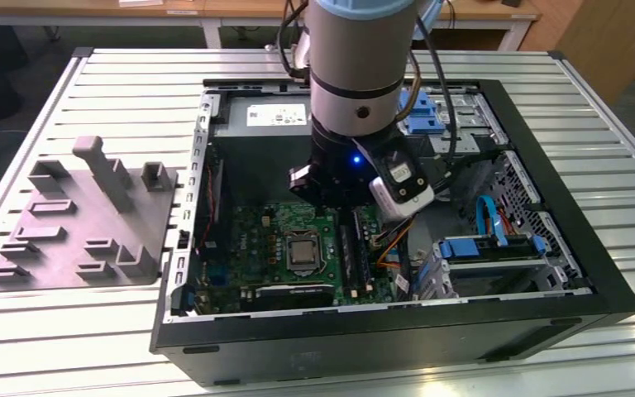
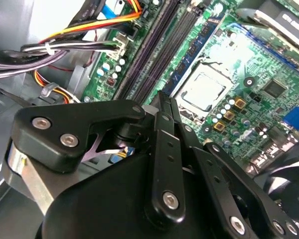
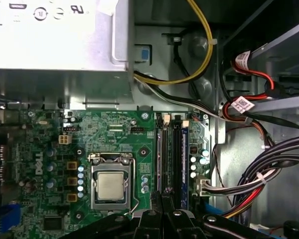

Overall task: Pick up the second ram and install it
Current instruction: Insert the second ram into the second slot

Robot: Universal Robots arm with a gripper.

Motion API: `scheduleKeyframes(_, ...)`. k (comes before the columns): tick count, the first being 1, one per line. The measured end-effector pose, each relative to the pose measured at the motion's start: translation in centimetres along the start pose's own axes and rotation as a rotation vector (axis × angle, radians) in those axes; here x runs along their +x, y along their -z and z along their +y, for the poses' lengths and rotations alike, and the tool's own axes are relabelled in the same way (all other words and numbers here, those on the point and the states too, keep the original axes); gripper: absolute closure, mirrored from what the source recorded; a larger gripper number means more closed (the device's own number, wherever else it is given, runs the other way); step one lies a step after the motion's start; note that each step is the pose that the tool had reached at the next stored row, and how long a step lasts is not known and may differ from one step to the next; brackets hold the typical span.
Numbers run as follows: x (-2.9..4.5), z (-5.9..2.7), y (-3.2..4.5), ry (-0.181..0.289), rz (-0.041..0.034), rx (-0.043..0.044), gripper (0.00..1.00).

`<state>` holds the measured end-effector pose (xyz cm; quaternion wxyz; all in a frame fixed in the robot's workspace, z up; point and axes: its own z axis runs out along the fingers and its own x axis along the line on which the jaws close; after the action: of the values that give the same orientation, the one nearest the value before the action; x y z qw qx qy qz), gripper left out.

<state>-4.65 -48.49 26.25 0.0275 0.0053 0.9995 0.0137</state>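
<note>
Over the open computer case point(image 1: 406, 347) on the slatted metal table point(image 1: 119, 83), in the exterior view, my arm point(image 1: 350, 74) reaches straight down, with its wrist low above the motherboard point(image 1: 257, 240). The wrist covers one end of the memory slot rails point(image 1: 353, 252), which lie just beside the processor socket point(image 1: 301, 250), toward the exterior view's right. A grey plastic block point(image 1: 75, 223) with upright posts lies on the table at the exterior view's left, outside the case and well apart from my wrist.

In the second wrist view, my gripper point(image 2: 164, 99) has its fingers point(image 2: 162, 134) pressed close together, with the tips down at the slot rails. The second ram point(image 2: 199, 55), a blue-green strip with small chips, stands in the rail nearest the processor point(image 2: 204, 89) and runs away from the tips in line with them. I cannot tell whether the tips clamp its edge or only rest against it. Orange, yellow and black cables point(image 2: 65, 47) lie across the rails from the processor.

In the first wrist view, my gripper point(image 3: 163, 199) points along the slot rails point(image 3: 172, 159), between the processor point(image 3: 111, 185) and black cable bundles point(image 3: 269, 169). Another memory stick point(image 3: 185, 164), blue-green with a white label, stands at the rail nearest those bundles. A grey power supply box point(image 3: 55, 45) sits beyond the board.
</note>
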Motion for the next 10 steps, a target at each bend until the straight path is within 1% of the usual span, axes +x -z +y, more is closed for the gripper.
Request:
scheduleKeyframes(3,-0.25,-0.01,-0.26,0.0,0.0011,0.0,0.89)
scheduleKeyframes(6,-0.24,-0.04,-0.82,0.0,0.0019,-0.0002,0.89)
scheduleKeyframes(10,-0.31,-0.1,-1.48,0.0,0.0049,-0.0001,0.89)
